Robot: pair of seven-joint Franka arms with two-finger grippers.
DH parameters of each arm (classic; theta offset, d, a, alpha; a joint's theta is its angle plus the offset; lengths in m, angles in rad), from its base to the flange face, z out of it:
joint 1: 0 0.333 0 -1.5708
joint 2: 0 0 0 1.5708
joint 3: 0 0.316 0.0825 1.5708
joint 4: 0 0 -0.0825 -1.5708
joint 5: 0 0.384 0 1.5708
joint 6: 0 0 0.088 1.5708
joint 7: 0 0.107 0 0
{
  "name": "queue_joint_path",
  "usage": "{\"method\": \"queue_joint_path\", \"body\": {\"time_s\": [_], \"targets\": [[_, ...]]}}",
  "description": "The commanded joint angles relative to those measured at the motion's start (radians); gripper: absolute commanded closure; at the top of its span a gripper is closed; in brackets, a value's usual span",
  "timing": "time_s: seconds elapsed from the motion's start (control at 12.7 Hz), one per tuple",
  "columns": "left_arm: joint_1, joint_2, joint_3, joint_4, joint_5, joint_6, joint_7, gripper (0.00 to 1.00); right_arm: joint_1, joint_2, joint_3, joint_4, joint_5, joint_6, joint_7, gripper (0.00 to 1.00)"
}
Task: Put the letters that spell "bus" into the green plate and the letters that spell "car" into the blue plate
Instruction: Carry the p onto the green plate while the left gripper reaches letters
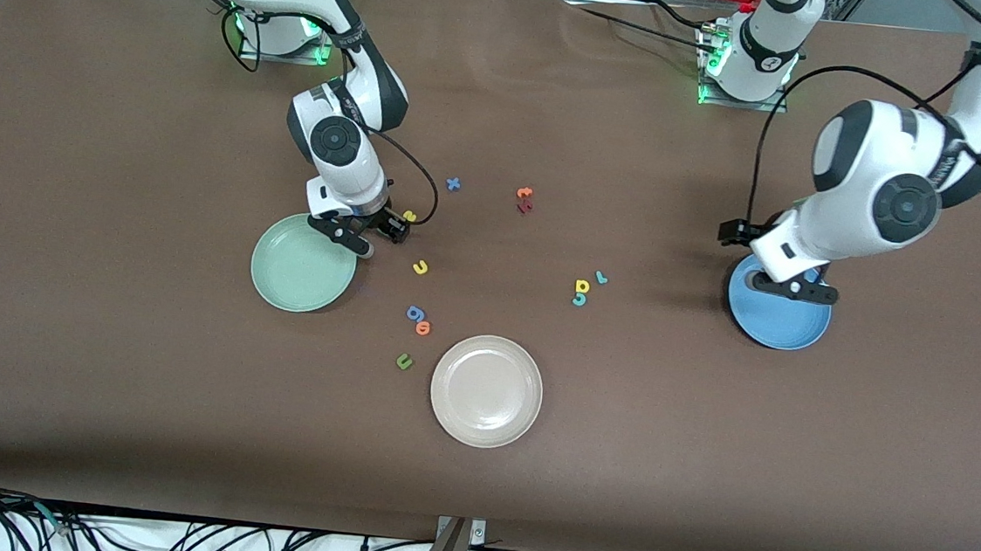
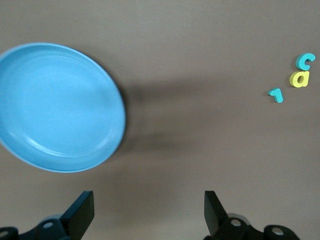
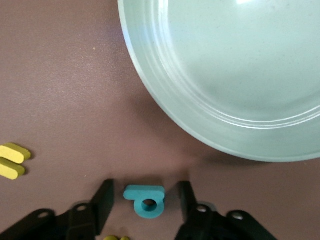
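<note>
My right gripper stands low at the table beside the green plate, open, its fingers on either side of the teal b with a gap on each side. From the front the right gripper hides the b. The yellow s lies just beside that gripper. The yellow u lies nearer the camera. My left gripper hangs open and empty over the edge of the blue plate. Teal r, yellow a and teal c lie together mid-table.
A beige plate sits nearer the camera. A blue g, orange e and green u lie between it and the green plate. A blue x, orange t and dark red letter lie farther back.
</note>
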Motion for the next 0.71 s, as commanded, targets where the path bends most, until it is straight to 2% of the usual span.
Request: {"method": "queue_joint_path", "body": {"time_s": [0.0, 0.16, 0.31, 0.47, 0.63], "targets": [[-0.110, 0.030, 0.009, -0.021, -0.028, 0.057, -0.160, 0.01, 0.007, 0.001, -0.004, -0.005, -0.016, 0.017, 0.010, 0.60], [-0.173, 0.061, 0.009, -0.021, -0.028, 0.092, -0.265, 0.01, 0.007, 0.000, -0.004, -0.004, -0.016, 0.014, 0.008, 0.77], [-0.220, 0.094, 0.009, -0.021, -0.028, 0.127, -0.355, 0.01, 0.007, -0.008, -0.005, 0.003, -0.016, 0.009, -0.006, 0.84], [-0.244, 0.121, 0.006, -0.024, -0.081, 0.175, -0.425, 0.01, 0.007, -0.028, -0.007, 0.021, -0.018, -0.036, -0.013, 0.84], [-0.273, 0.162, 0.006, -0.036, -0.143, 0.260, -0.437, 0.04, 0.005, -0.057, -0.036, 0.106, -0.034, -0.209, -0.070, 0.84]]}}
